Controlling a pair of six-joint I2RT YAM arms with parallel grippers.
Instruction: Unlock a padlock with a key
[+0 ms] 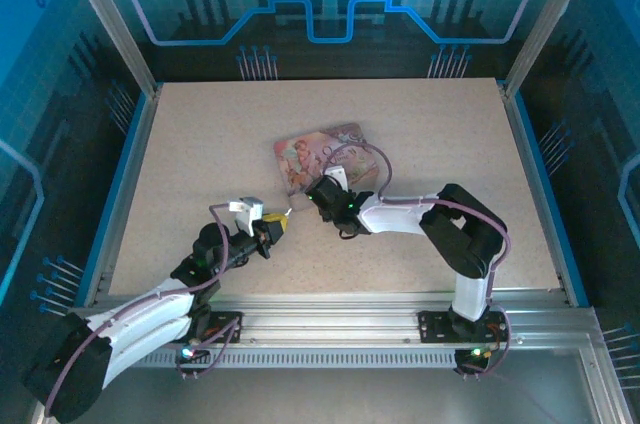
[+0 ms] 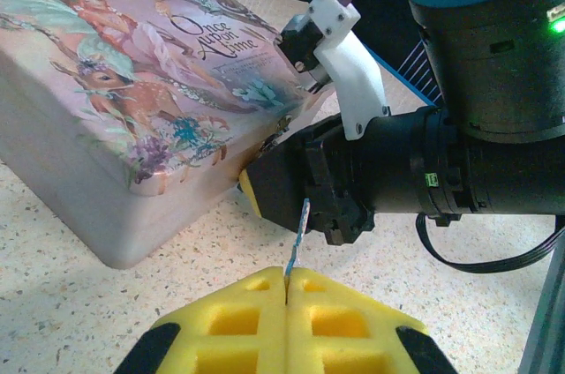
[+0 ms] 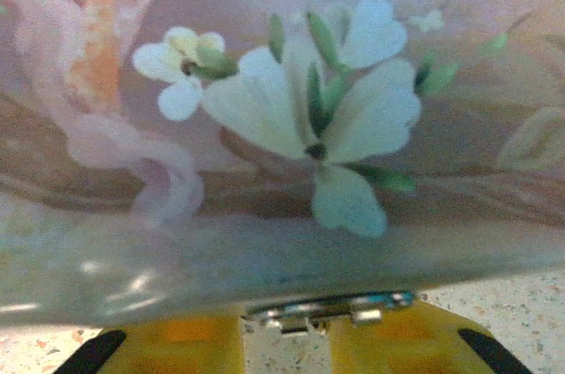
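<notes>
My left gripper (image 2: 287,279) is shut on the key (image 2: 300,228), a thin bluish-dark strip that sticks up from between the yellow fingers (image 2: 340,308). The key's tip stops just short of the black body of my right gripper (image 2: 291,193). In the right wrist view, a small dark metallic padlock (image 3: 327,308) with silver glints lies across the tips of my right gripper (image 3: 287,321), under the edge of the pink tin (image 3: 265,127). The fingers stand a narrow gap apart, still closing on the padlock. From above, the left gripper (image 1: 283,225) and the right gripper (image 1: 312,194) nearly meet in front of the tin (image 1: 310,149).
The pink illustrated tin (image 2: 132,83) lies flat on the speckled table (image 1: 200,144), behind and to the right of the key. The right arm's dark wrist (image 2: 494,83) and a cable (image 2: 477,255) crowd the right side. Blue rails (image 1: 125,179) edge the table.
</notes>
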